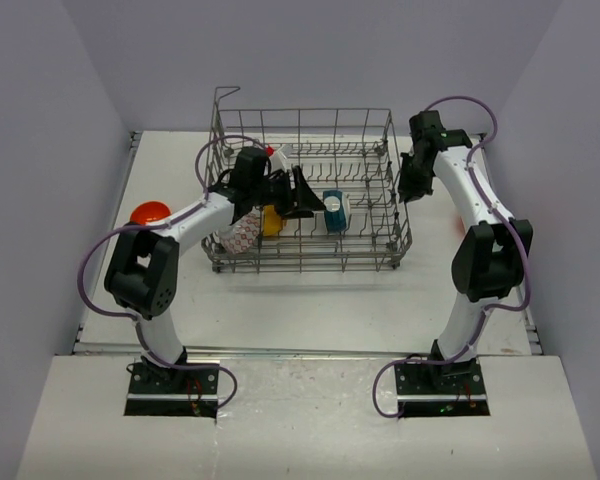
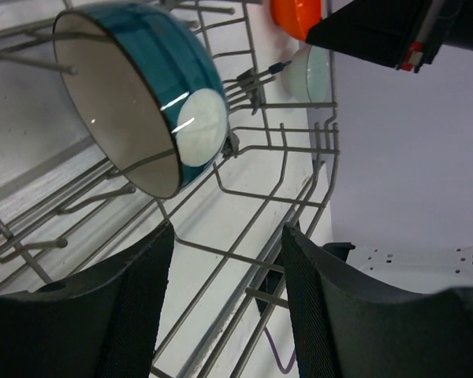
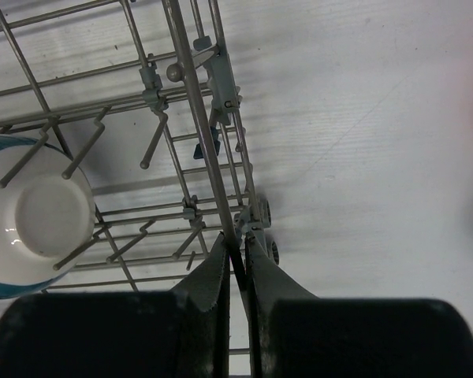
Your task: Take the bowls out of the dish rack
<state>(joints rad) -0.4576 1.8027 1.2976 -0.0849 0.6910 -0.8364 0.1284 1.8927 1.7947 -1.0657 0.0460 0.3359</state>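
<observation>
Standing on edge among the tines, a white-footed teal bowl (image 1: pixel 334 212) sits mid-frame in the grey wire dish rack (image 1: pixel 310 250). Beside it the left fingers (image 2: pixel 134 315) gape empty; the right fingers (image 3: pixel 209 303) pinch the rack's side wire. White desk (image 1: pixel 310 310), pale lilac walls (image 1: pixel 310 50).

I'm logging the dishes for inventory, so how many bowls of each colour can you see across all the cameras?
Orange round bowls: 2
Yellow round bowl: 1
Teal-blue patterned bowl: 1
White bowl with red pattern: 1
Pale white-green bowl: 1
Total: 6 bowls
</observation>
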